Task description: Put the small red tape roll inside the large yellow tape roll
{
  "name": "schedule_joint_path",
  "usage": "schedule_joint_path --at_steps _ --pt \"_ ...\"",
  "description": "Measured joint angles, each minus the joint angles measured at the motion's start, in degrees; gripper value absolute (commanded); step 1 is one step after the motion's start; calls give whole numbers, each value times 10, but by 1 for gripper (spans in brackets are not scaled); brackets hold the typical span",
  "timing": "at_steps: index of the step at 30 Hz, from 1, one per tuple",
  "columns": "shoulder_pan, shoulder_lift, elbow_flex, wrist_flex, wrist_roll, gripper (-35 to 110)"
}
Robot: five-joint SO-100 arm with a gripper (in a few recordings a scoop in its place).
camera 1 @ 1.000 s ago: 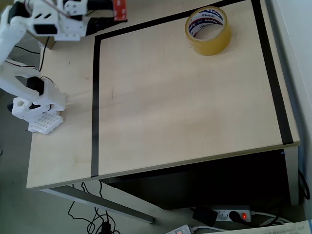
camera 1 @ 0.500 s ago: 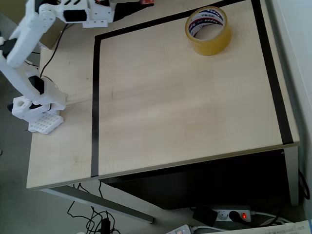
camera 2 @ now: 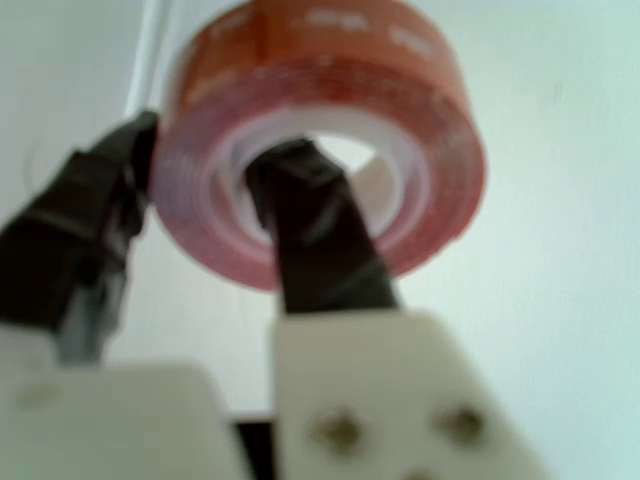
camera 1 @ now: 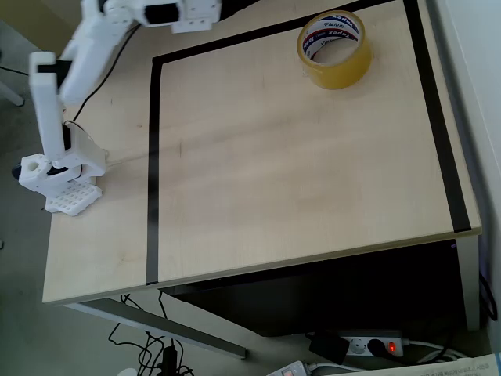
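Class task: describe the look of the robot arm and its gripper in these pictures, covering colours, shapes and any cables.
In the overhead view the arm is white plastic in boxy, angular links with black motor blocks at the joints, on a white latticed base; thin dark cables run from it. In the wrist view the gripper has two black tapered fingers on white brackets with visible screws.

The yellow roll [camera 1: 335, 48] in the overhead view carries red and blue print on its white inner core, but the letters are too small and blurred to read. The red roll [camera 2: 330, 130] in the wrist view shows pale marks on its rim, also unreadable.
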Motion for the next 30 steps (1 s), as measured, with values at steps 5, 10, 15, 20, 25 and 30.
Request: schedule_joint_path --at_steps 5,10,15,20,25,30 --pt "-13 -81 -89 0 0 0" --pt "-14 -143 -111 -2 0 0" --pt "-14 -189 -112 -15 1 0" --pt "-15 -236 -129 -20 7 0" --pt "-21 -268 -133 -20 8 0" --pt "-26 -288 -133 -20 8 0"
